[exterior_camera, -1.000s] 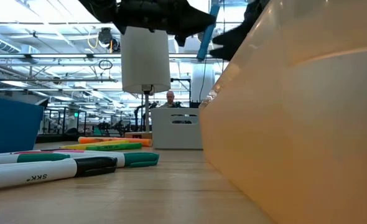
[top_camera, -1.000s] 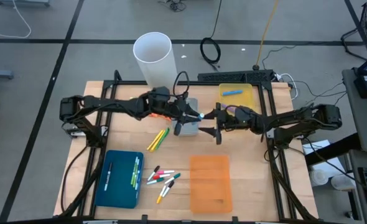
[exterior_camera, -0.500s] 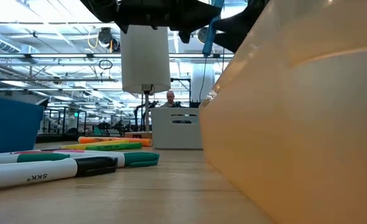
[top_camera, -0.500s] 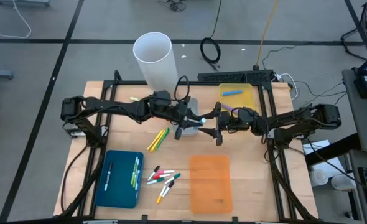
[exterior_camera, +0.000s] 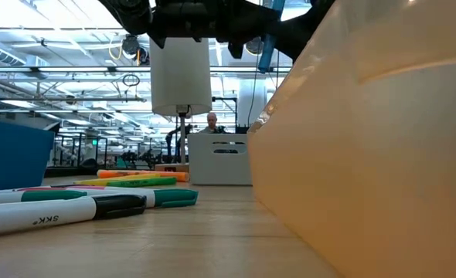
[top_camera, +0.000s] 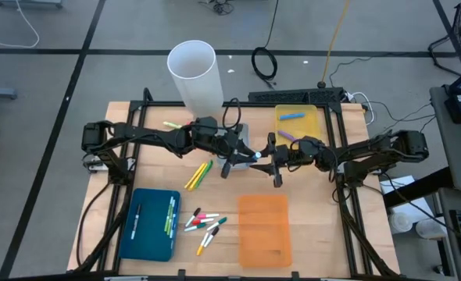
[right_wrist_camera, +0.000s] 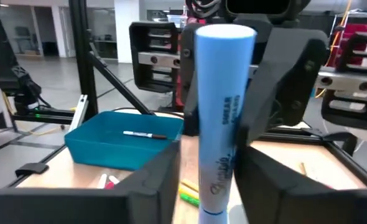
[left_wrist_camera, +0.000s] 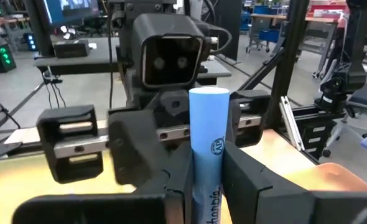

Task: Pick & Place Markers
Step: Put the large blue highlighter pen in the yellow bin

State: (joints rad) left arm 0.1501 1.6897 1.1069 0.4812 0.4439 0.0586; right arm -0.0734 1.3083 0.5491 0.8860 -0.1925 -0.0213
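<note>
A light blue marker point(left_wrist_camera: 208, 137) stands nearly upright in the air over the table's middle point(top_camera: 256, 154), and my left gripper point(top_camera: 244, 153) is shut on it. My right gripper point(top_camera: 271, 160) faces it from the right, open. Its fingers point(right_wrist_camera: 158, 180) stand on either side of the marker's lower part, and a gap shows on one side. More markers lie on the wood: two yellow ones, a green one point(top_camera: 199, 173) and a mixed cluster point(top_camera: 205, 222). My left gripper pinches the blue marker's middle between its two fingers. The fingers come level from the table's left and lie across the marker. The marker stands nearly upright between them point(exterior_camera: 268, 42), lifted clear of the table.
A blue tray point(top_camera: 148, 222) with markers lies at the near left and an orange tray point(top_camera: 264, 228) at the near right. At the far right a yellow tray point(top_camera: 309, 125) holds a blue marker. A tall white cylinder point(top_camera: 193, 74) and a grey box point(exterior_camera: 220, 158) stand behind.
My left gripper has carried the blue marker a little toward the table's near edge, closer to my right gripper. The marker has stayed nearly upright and clear of the table.
</note>
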